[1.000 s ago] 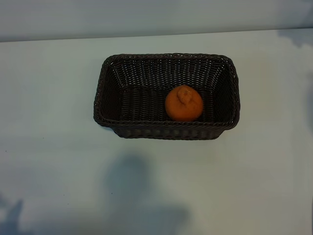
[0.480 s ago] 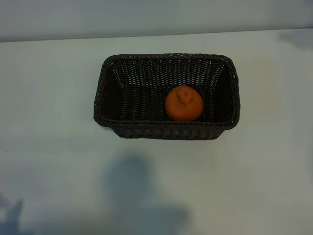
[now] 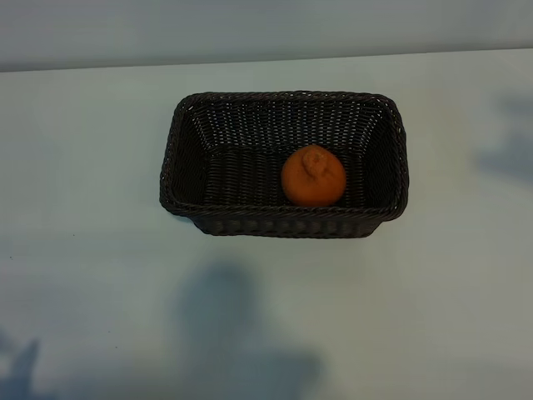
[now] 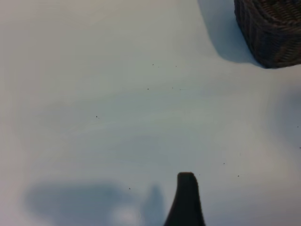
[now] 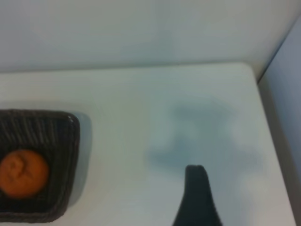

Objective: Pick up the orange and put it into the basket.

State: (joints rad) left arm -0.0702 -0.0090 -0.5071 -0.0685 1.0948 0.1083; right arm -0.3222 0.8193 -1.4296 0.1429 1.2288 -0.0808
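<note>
1. In the exterior view, the near strip of the pale tabletop (image 3: 92, 275) carries only soft grey shadows; neither arm shows there.
2. Farther back the basket (image 3: 283, 223) sits on the tabletop, long side toward the camera: dark brown wicker, rectangular with rounded corners, a braided rim and sloping sides.
3. The orange (image 3: 313, 176) lies inside the basket, on its floor, right of centre and close to the near wall. It is small and round, deep orange, its puckered stem end facing up, and it takes up only a small part of the floor.
4. Beyond the basket the tabletop ends at a pale wall.
5. The left gripper (image 4: 187, 207) hangs over bare tabletop, well apart from the basket, of which its wrist view catches only one cut-off corner. Only one dark finger (image 4: 186, 200) is in frame; the fingers stand wide open and hold nothing.
6. The right gripper (image 5: 196, 202) hangs over bare tabletop beside the basket's end, near the table's corner. One dark finger (image 5: 196, 195) shows, blurred; the fingers are open and empty. That view cuts the basket off and shows the orange inside it.
</note>
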